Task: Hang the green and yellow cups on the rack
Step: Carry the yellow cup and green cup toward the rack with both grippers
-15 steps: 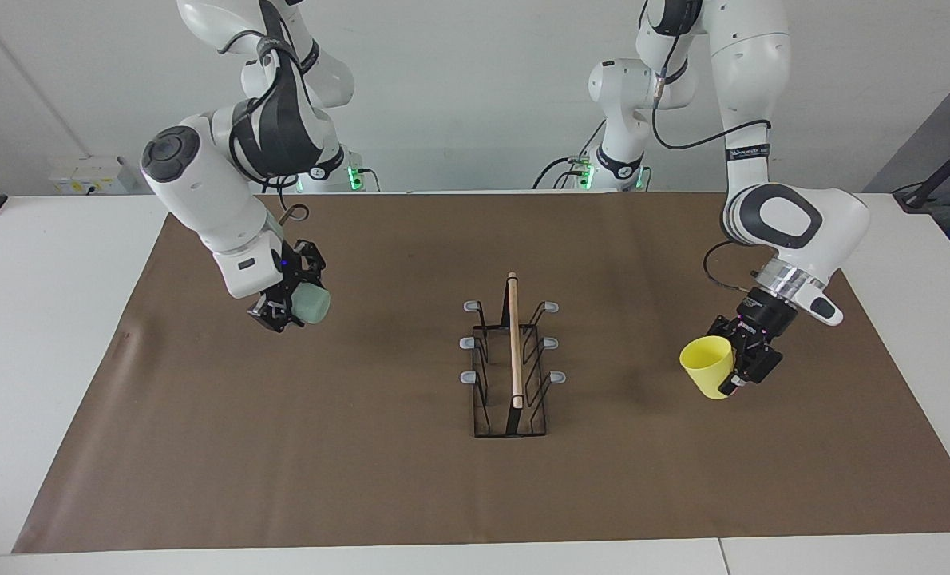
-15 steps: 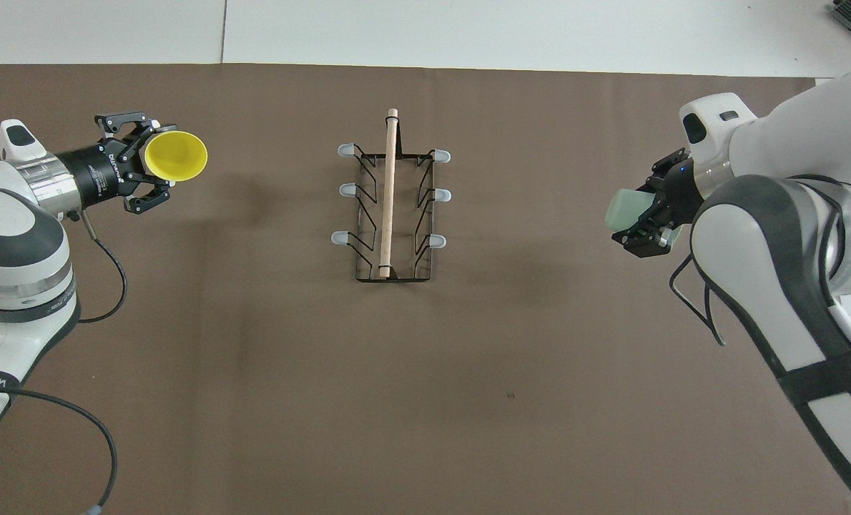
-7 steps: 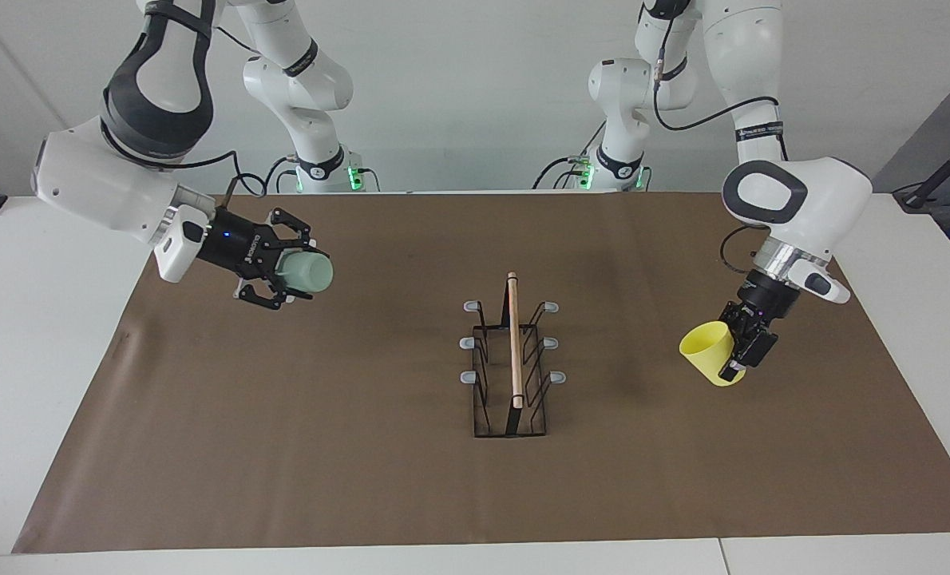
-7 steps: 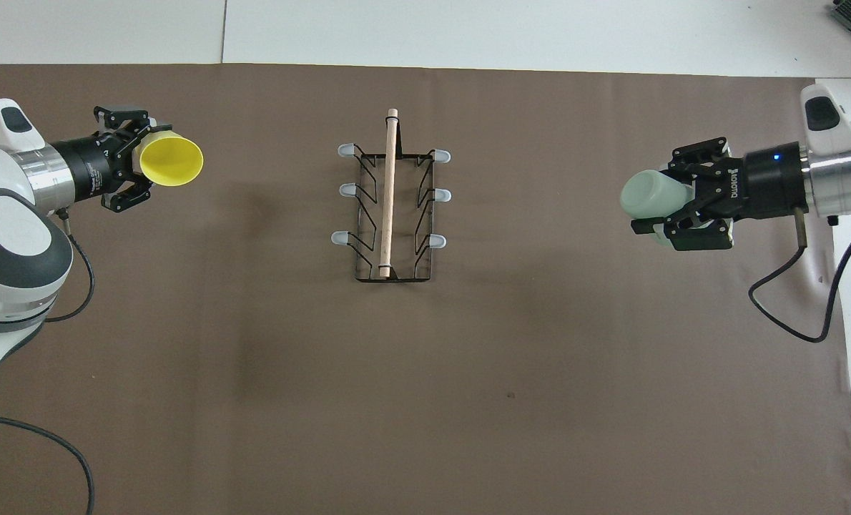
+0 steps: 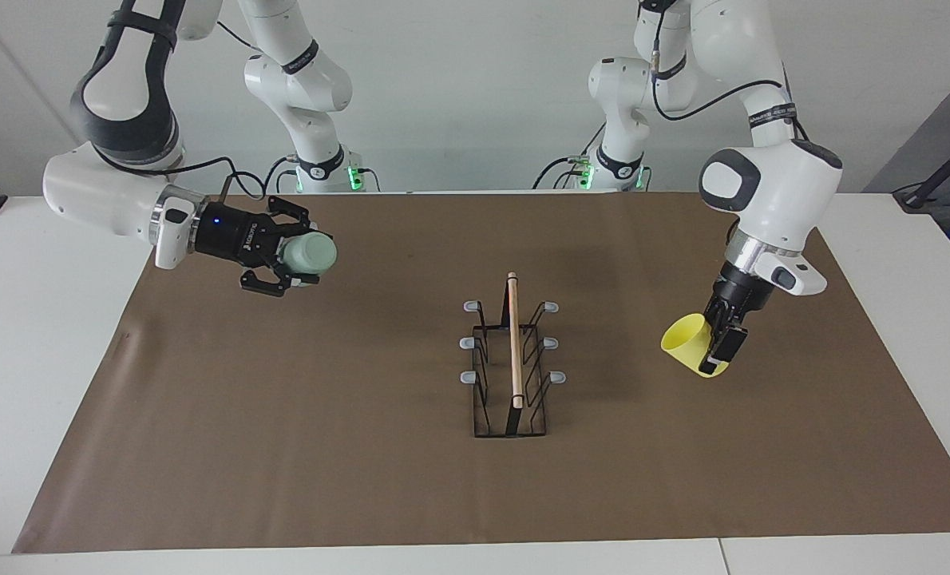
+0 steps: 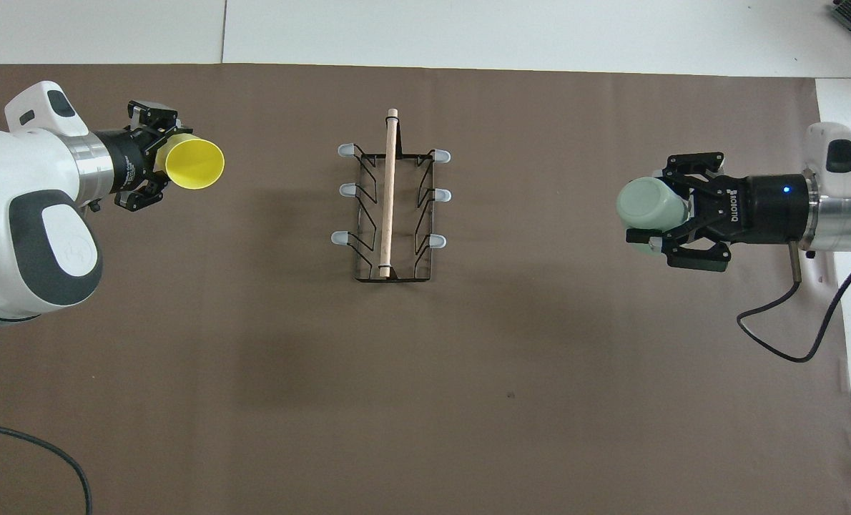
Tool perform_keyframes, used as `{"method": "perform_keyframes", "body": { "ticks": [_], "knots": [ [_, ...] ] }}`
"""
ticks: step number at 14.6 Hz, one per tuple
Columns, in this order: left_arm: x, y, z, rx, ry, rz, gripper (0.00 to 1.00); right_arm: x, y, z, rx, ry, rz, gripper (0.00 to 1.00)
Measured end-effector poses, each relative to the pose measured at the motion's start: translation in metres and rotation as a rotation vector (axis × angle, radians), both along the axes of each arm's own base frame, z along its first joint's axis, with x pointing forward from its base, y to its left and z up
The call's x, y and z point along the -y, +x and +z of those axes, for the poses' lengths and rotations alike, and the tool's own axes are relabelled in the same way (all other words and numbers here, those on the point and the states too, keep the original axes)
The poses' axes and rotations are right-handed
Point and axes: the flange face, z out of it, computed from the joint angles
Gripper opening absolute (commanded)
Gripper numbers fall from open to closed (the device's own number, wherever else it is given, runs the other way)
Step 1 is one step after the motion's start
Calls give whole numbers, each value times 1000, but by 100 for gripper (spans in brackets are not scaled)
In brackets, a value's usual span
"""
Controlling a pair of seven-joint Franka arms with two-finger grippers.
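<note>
Both arms are up in the air with a cup each. The left gripper (image 5: 718, 347) is clamped on the small bright yellow tapered plastic cup (image 5: 685, 343), holding it over the brown paper mat (image 5: 283, 447) toward the left arm's end of the table. The cup is tipped on its side with the open mouth pointing at the black wire rack with the light wooden rod along its top (image 5: 512, 359); from overhead you look partly into the yellow cup (image 6: 194, 164), with the left gripper (image 6: 155, 162) pinching its narrow end.

The right gripper (image 5: 295, 257) is pinching the pale mint-green tapered cup (image 5: 309, 254), also lying sideways in the air, over the mat toward the right arm's end. This one is turned so its closed bottom faces the rack, which is clearer in the overhead view, where the mint-green cup (image 6: 651, 205) sticks out of the right gripper (image 6: 672, 218) as a rounded blob with fingers (image 6: 690, 166) wrapped on either side.

The rack stands in the middle of the mat, well apart from both cups, rod running away from the robots. All six grey-tipped prongs (image 6: 345, 150), three per side, are bare; neither cup is hung yet
</note>
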Motion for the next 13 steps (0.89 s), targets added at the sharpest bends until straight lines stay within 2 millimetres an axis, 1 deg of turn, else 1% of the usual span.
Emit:
{"method": "perform_keyframes", "body": {
  "ticks": [1, 2, 3, 4, 6, 8, 10, 11, 12, 13],
  "knots": [
    [6, -2, 5, 2, 38, -4, 0, 0, -5, -9, 16, 59, -24, 0],
    [12, -4, 10, 2, 83, -8, 0, -5, -9, -19, 31, 132, -53, 0],
    [18, -7, 13, 1, 129, -7, 0, -14, -12, -30, 45, 199, -86, 0],
    [26, -10, 16, 0, 176, -4, 0, -28, -13, -40, 55, 239, -121, 0],
    [45, -17, 17, -14, 261, -9, 0, -67, -12, -49, 66, 284, -194, 0],
    [67, -26, 16, -31, 341, -16, 0, -119, -12, -50, 79, 325, -272, 0],
    [89, -38, 18, -44, 426, -15, 0, -172, -22, -54, 89, 338, -339, 0],
    [99, -44, 19, -51, 468, -12, 0, -191, -28, -57, 98, 336, -356, 0],
    [109, -49, 22, -57, 503, -8, 0, -205, -33, -63, 112, 334, -370, 0],
    [119, -55, 25, -61, 532, -6, 0, -212, -36, -70, 122, 331, -381, 0]
  ]
}}
